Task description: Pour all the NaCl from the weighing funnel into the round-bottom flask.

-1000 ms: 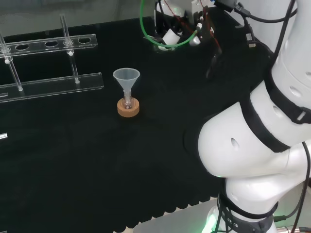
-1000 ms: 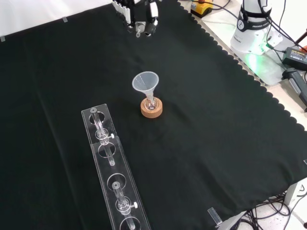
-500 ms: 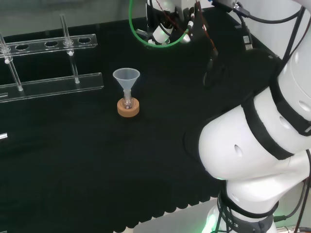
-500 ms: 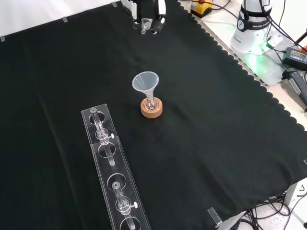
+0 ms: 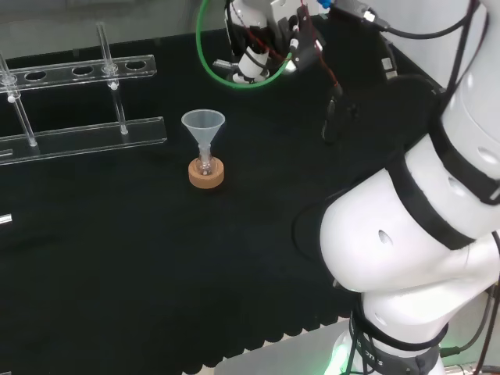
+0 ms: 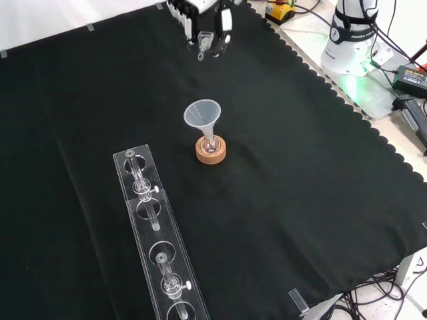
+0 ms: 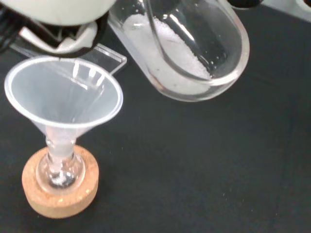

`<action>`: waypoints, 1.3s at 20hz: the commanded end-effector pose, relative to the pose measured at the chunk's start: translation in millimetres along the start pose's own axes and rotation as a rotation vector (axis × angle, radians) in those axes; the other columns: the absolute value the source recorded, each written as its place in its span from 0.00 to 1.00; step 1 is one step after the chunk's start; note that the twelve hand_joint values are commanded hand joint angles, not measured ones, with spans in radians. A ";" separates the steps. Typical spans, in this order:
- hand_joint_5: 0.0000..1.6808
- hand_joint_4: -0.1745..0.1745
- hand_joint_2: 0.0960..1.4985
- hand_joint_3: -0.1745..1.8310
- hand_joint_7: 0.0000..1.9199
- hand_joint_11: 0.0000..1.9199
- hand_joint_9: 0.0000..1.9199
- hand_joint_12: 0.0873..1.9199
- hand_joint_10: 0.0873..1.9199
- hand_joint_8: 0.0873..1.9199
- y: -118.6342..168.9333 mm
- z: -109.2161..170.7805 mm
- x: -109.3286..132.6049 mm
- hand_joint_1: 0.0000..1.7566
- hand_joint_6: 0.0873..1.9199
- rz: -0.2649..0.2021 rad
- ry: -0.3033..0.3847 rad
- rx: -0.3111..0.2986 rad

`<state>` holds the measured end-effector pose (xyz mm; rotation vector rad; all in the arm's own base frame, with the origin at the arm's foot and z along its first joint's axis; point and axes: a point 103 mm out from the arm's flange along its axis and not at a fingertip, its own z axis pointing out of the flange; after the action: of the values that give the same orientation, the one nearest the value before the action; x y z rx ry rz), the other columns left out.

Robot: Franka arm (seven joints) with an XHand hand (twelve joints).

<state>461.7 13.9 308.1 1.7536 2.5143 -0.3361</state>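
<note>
Hand [image 6: 203, 30] is hovering near the desk's far edge in the front view, carrying the weighing funnel [image 7: 187, 48] with salt [image 7: 167, 46]; finger closure can't be told. Flask [image 6: 211, 143], funnel-topped [image 6: 203, 117], is sitting mid-desk on cork [image 6: 210, 152]. Next: approaching, tipping over the funnel.

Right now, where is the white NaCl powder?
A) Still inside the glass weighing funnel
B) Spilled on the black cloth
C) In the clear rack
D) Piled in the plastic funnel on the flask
A: in the wrist view the white powder lies inside the glass weighing funnel, while the plastic funnel looks empty and the cloth nearby shows no powder.
</note>
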 end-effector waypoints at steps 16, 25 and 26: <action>0.99 0.00 0.26 0.51 1.00 0.97 1.00 0.14 0.14 0.07 36.7 68.7 -3.9 0.70 0.00 0.012 -0.175 0.302; 0.99 0.00 0.26 0.51 1.00 0.97 1.00 0.13 0.14 0.07 36.6 60.6 12.5 0.70 0.00 0.008 -0.232 0.323; 0.99 0.00 0.26 0.51 1.00 0.97 1.00 0.13 0.14 0.07 38.7 59.5 16.5 0.70 0.00 0.006 -0.245 0.327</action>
<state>486.6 22.2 241.3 1.7122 2.3984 -0.9137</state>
